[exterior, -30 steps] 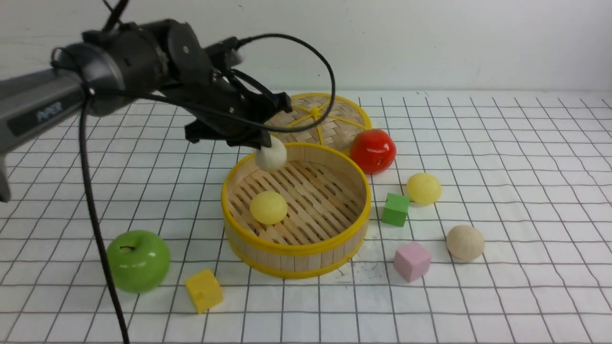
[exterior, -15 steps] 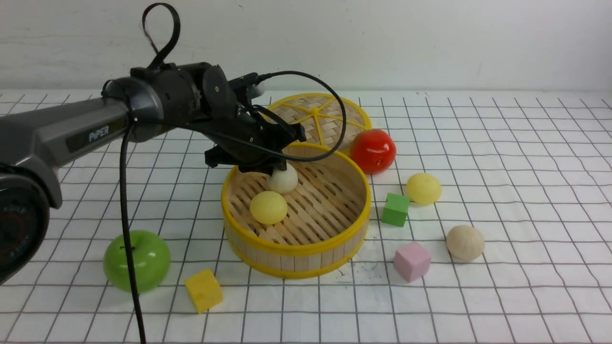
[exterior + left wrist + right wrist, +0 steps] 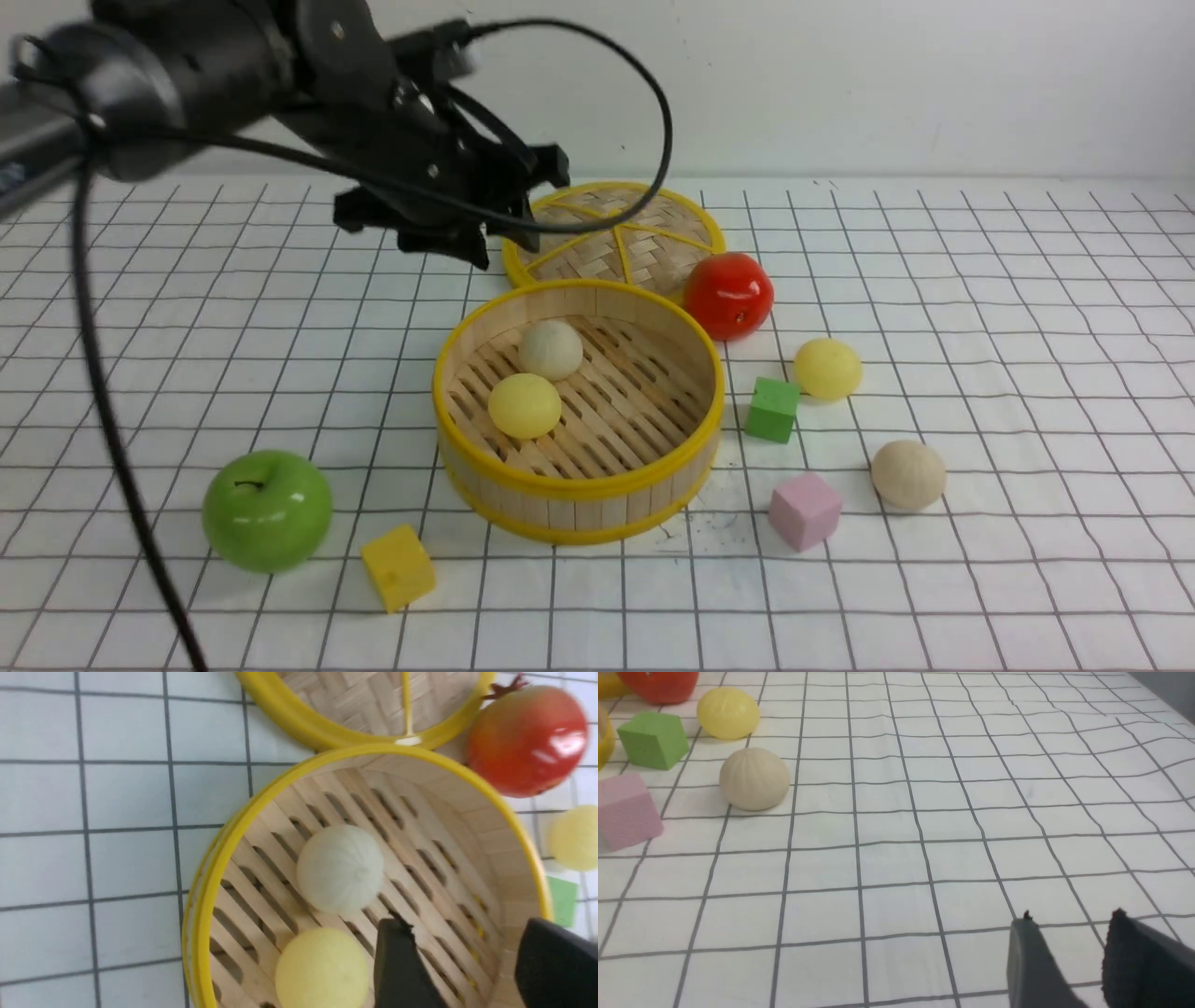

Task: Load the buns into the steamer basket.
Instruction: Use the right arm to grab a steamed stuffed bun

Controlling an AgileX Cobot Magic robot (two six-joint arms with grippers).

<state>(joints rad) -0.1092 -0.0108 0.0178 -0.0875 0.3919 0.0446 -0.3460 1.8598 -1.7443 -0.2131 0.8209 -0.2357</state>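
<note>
- Round, deep bamboo steamer basket with yellow rims (image 3: 579, 509), mid-table. Two buns lie on its slatted floor: a beige matte ball (image 3: 551, 349) toward the far side, and a pale yellow matte ball (image 3: 525, 405) just beside it, nearer the camera.
- Left gripper (image 3: 502, 245): raised above the basket's far-left rim, jaws apart, nothing in them.
- Right gripper (image 3: 1072, 917): low over the white grid cloth (image 3: 896, 858), jaws apart, empty.
- Outside the basket, to its right: loose pale yellow bun (image 3: 827, 368) near a green cube (image 3: 772, 409), and loose beige bun (image 3: 908, 474) near a pink cube (image 3: 804, 510).

Inside the steamer basket (image 3: 219, 858), a beige bun (image 3: 340, 868) sat on the slats just beside a pale yellow bun (image 3: 321, 973); the left gripper (image 3: 467, 933) hovered empty, jaws apart.
</note>
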